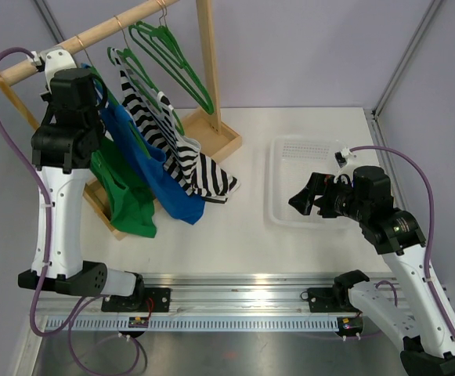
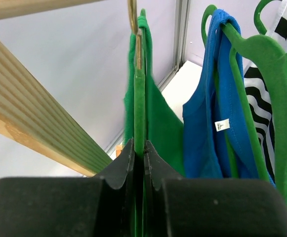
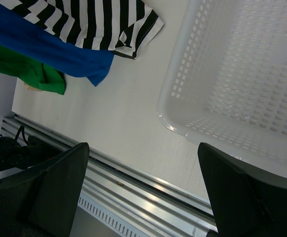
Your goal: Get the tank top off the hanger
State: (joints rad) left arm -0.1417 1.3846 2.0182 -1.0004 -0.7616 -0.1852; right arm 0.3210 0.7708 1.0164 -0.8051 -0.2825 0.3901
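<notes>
Three tank tops hang side by side on a wooden rod at the far left of the table: a green tank top nearest the left arm, then a blue tank top, then a striped tank top in black and white. Their lower hems lie on the table and on the base of the rack. Two empty hangers, also green, hang further along the same rod.

The left gripper is raised up to the rod. Its jaws are pressed together on a thin green hanger, and this seems to be the one that carries the green tank top, which is draped over it on both sides. The hanger's metal hook goes up to the rod above. In the top view the fingers are hidden behind the wrist.

The right gripper is well above the table, over the left part of a white basket. Its fingers are spread wide with nothing between them.
</notes>
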